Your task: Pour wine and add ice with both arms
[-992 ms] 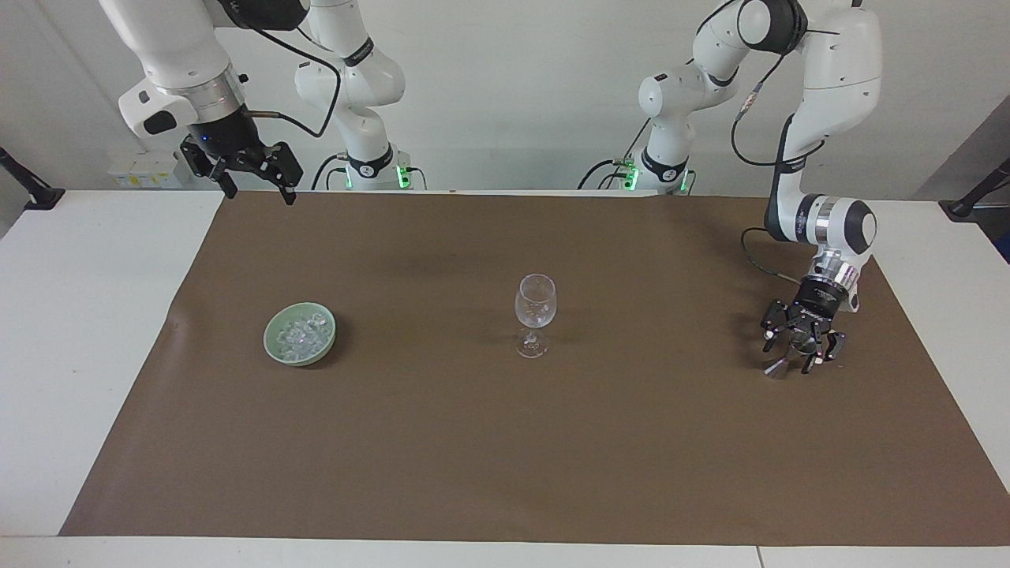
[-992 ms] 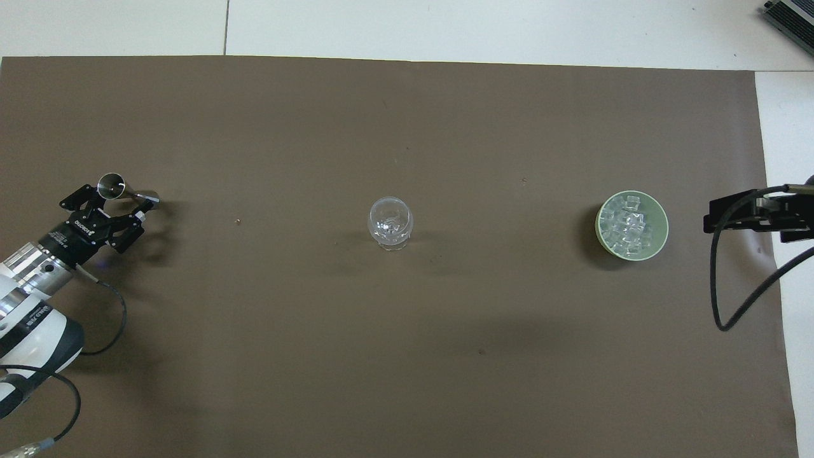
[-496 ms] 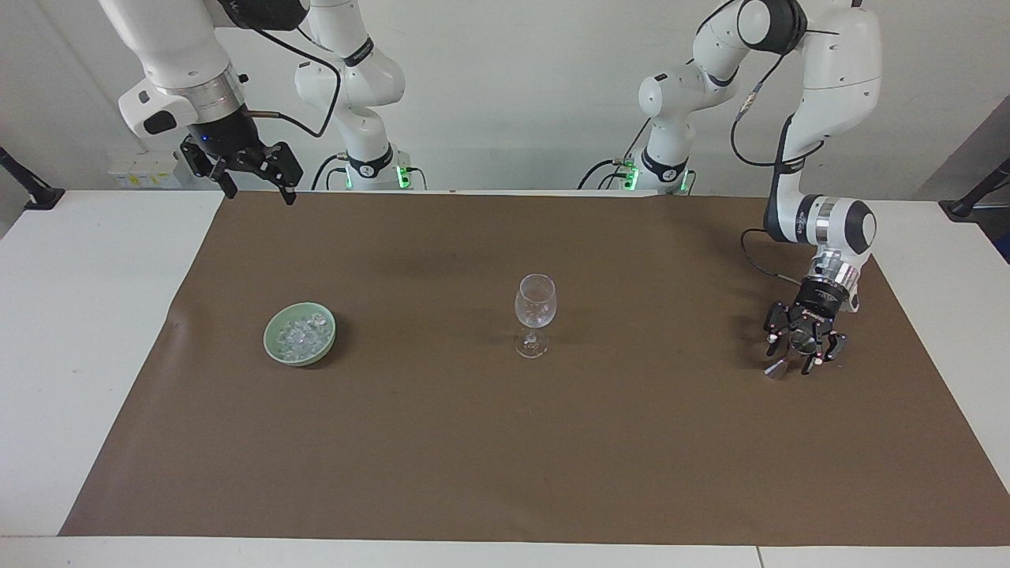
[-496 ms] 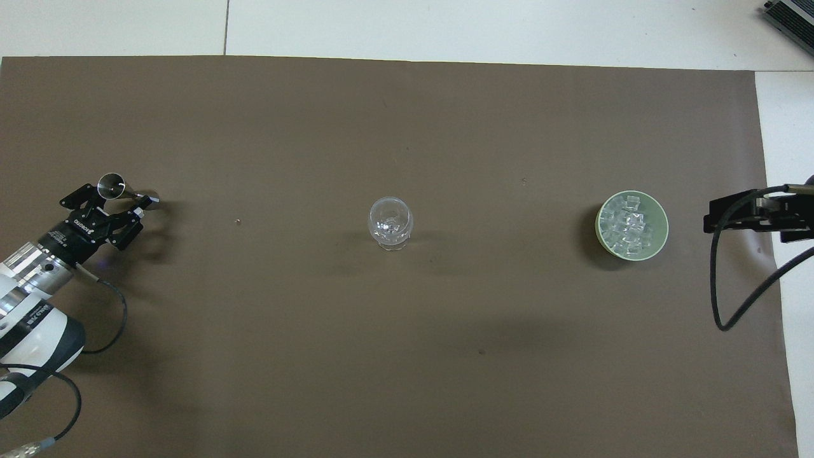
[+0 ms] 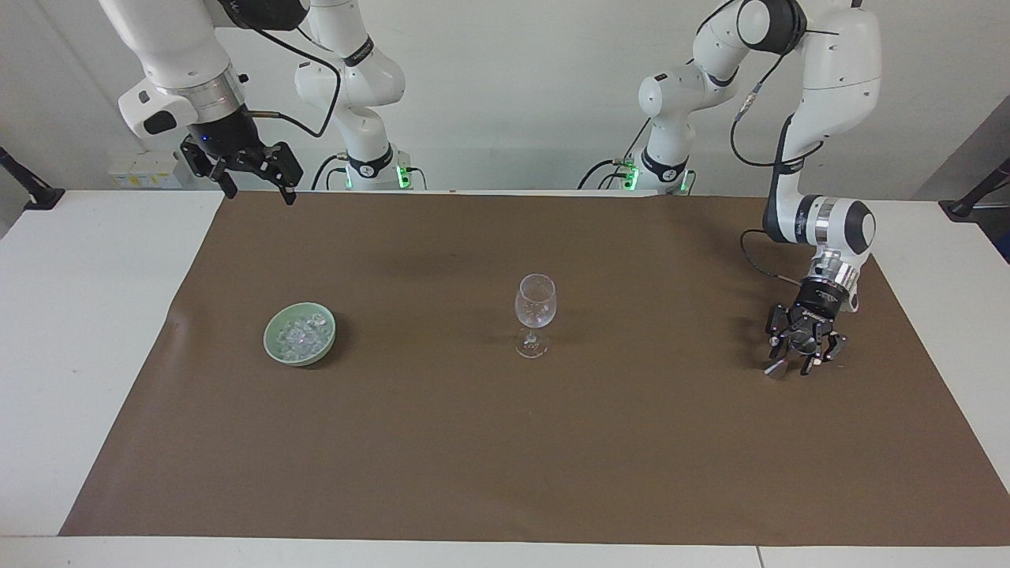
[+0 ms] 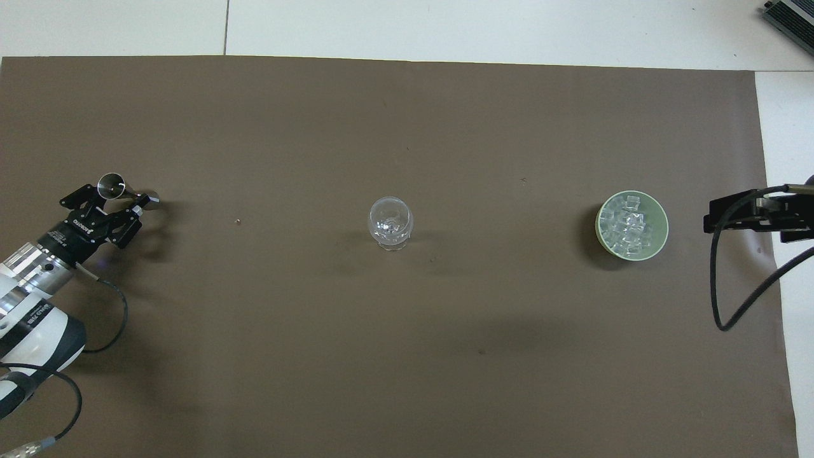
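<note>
A clear stemmed glass (image 5: 535,312) stands upright at the middle of the brown mat; it also shows in the overhead view (image 6: 390,222). The ice (image 5: 302,332) lies heaped in a pale green bowl (image 5: 272,348) toward the right arm's end; the overhead view shows the ice (image 6: 628,226) and the bowl (image 6: 664,221) too. My left gripper (image 5: 803,353) is low at the left arm's end, open, its fingers either side of a small silver measuring cup (image 6: 112,186) standing upright. My right gripper (image 5: 260,192) hangs open and empty, high over the mat's edge beside the bowl.
The brown mat (image 5: 505,442) covers most of the white table. No bottle is in view. In the overhead view only the right gripper's black fingertips (image 6: 715,220) and a cable show, beside the bowl.
The left gripper's fingers have drawn in a little around the silver cup. The right arm, the glass and the bowl have not moved.
</note>
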`<state>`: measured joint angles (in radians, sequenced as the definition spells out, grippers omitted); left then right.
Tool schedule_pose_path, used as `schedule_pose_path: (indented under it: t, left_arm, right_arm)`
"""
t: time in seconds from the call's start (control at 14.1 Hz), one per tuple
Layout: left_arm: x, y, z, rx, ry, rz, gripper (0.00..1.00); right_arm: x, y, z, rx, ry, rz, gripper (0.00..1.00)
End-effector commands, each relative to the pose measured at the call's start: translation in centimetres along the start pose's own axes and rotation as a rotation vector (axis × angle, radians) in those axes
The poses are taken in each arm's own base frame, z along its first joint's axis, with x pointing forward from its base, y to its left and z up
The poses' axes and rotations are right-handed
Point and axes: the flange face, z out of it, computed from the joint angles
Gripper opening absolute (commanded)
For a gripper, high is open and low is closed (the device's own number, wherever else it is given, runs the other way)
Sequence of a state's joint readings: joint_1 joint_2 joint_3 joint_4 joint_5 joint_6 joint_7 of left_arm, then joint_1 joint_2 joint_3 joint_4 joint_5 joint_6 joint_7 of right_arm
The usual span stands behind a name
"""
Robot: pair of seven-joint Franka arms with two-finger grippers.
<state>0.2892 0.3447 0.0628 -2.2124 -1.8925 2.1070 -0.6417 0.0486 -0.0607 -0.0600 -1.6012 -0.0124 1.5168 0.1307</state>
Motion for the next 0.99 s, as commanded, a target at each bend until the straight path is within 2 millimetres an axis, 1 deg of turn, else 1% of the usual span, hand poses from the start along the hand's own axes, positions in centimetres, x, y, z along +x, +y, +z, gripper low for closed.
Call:
schedule_pose_path:
  t: [0.0, 0.21, 0.92]
  left_arm:
    - [0.06, 0.18, 0.75, -0.023, 0.002, 0.002, 0.55]
    - [0.06, 0.18, 0.75, -0.023, 0.002, 0.002, 0.51]
    - [0.05, 0.31, 0.51, -0.026, -0.003, 0.001, 0.49]
  right_arm:
    - [-0.83, -0.08, -0.01, 0.018, -0.005, 0.012, 1.0]
    - [-0.83, -0.08, -0.01, 0.018, -0.005, 0.012, 1.0]
    - [-0.83, -0.08, -0.01, 0.018, -0.005, 0.012, 1.0]
